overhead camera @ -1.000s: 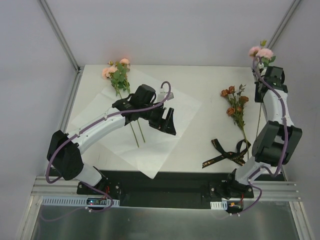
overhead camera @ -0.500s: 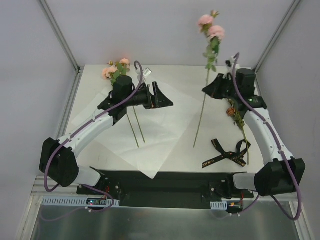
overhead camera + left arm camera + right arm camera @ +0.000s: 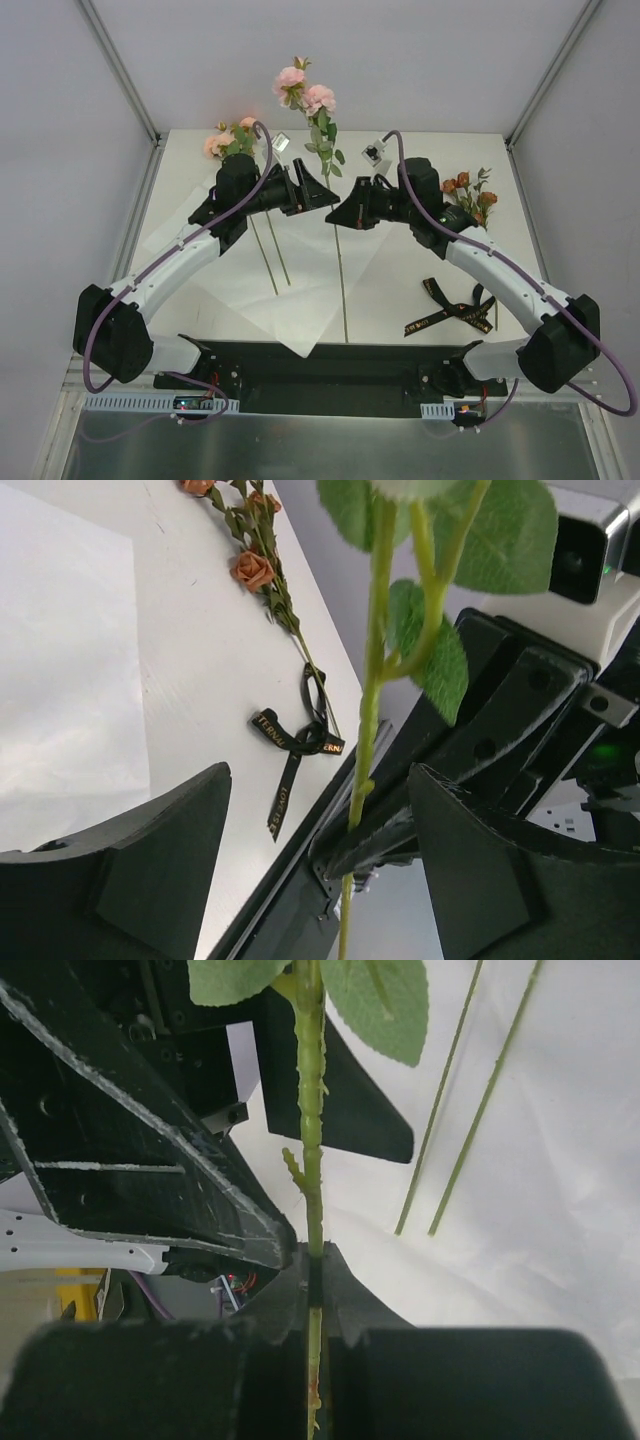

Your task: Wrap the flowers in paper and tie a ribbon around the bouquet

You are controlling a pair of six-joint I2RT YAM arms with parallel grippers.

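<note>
- Right end effector (image 3: 312, 1272) is clamped on the stem (image 3: 308, 1150); left end effector (image 3: 318, 825) is open, with the stem between its fingers.
- Stem is judged light, thin and bendy, and best pinched below the leaves (image 3: 375, 1005).

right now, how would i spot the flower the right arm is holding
Look at the white paper spread on the left half of the table. Over it, the right pincer is shut on the long green stem of a pink flower. It alone is held upright in the air; the other pink bunch and the rust-brown sprig lie flat.
</note>
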